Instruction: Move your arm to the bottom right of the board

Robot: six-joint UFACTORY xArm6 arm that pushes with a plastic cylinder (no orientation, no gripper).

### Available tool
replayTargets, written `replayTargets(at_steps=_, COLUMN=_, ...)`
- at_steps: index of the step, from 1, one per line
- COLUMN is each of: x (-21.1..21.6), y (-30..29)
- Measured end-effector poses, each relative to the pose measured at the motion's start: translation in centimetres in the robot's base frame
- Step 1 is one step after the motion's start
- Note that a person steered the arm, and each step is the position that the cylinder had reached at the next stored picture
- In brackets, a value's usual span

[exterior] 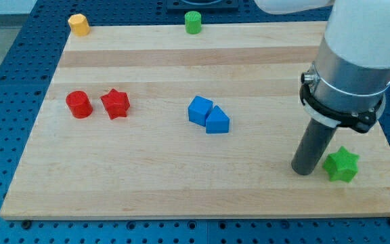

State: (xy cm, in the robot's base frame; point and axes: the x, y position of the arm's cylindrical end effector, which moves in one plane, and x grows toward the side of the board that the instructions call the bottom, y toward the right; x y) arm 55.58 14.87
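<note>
While my tip (pixel 305 171) sits toward the lower right of the light wooden tabletop (pixel 147 190), it isn't in the corner yet; the target, that bottom-right corner, lies further to the view's right and slightly down.

Snag: the green star-shaped block (pixel 341 165) sits just beside the tip on the view's right, apparently touching or nearly so, directly on the straight line to the corner. Best path, in my judgement: drop toward the view's bottom edge first, then slide right under the star, so it doesn't get shoved off the board. Edge margin is thin there, so go slow.

No hand on this rig, just the dark rod, so there's no open/closed state to report. Rod stands upright, hanging from the grey-and-white arm body that enters from the view's top right.

Everything else is well apart and not a factor: blue cube-like block (pixel 200 110) touching blue triangular block (pixel 217 122) mid-board, red cylinder (pixel 79 104) and red star (pixel 115 104) at left, yellow block (pixel 78 24) and green cylinder (pixel 193 22) at the top edge.
</note>
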Motion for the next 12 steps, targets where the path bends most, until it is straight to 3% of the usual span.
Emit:
replayTargets(at_steps=6, x=0.5, y=5.7)
replayTargets(at_steps=9, x=2.7, y=8.0)
replayTargets(at_steps=12, x=4.3, y=6.7)
